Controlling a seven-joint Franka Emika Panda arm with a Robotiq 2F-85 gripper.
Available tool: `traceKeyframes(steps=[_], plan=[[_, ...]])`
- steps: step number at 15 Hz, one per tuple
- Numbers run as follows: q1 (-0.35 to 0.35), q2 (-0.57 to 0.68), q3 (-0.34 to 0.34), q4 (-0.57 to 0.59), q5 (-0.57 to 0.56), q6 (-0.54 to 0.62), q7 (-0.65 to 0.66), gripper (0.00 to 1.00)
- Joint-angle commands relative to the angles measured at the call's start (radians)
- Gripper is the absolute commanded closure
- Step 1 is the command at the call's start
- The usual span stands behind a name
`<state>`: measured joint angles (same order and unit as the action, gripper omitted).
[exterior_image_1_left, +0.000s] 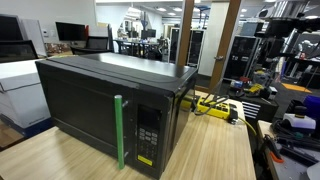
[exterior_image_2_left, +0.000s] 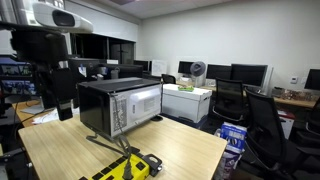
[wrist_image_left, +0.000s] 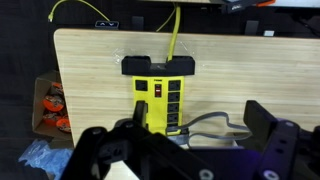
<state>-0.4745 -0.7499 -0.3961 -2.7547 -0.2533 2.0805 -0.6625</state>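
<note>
Yellow power strip (wrist_image_left: 158, 95), on wooden table (wrist_image_left: 90, 60), just beyond spread hand (wrist_image_left: 182, 140), untouched

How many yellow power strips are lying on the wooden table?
1. The yellow power strip lies on the wooden table, next to the black microwave. Another one could be hidden behind the microwave.

Robotics laboratory within an open-plan office. Rows of black flat-screen computer monitors (exterior_image_2_left: 245, 72) on desks and black high-backed office chairs (exterior_image_2_left: 262, 125) appear in an exterior view, and further workstations (exterior_image_1_left: 140, 42) recede under ceiling lighting. A light wooden laminate table (exterior_image_1_left: 215, 150) carries a black microwave oven (exterior_image_1_left: 100, 100) and a yellow multi-socket power strip (wrist_image_left: 160, 95) with cables.
</note>
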Motion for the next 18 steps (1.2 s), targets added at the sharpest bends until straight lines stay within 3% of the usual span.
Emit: traceKeyframes(steps=[1, 5, 8, 12, 14, 18], plan=[[0.069, -0.149, -0.039, -0.032, 0.046, -0.072, 0.004, 0.00], [0.188, -0.156, 0.004, -0.014, 0.058, -0.147, 0.005, 0.00], [0.263, -0.165, 0.059, -0.030, 0.069, -0.124, 0.058, 0.00], [0.333, -0.160, 0.162, -0.029, 0.077, -0.069, 0.259, 0.00], [0.361, -0.144, 0.231, -0.021, 0.128, -0.008, 0.444, 0.00], [0.370, -0.089, 0.309, -0.013, 0.176, 0.092, 0.624, 0.00]])
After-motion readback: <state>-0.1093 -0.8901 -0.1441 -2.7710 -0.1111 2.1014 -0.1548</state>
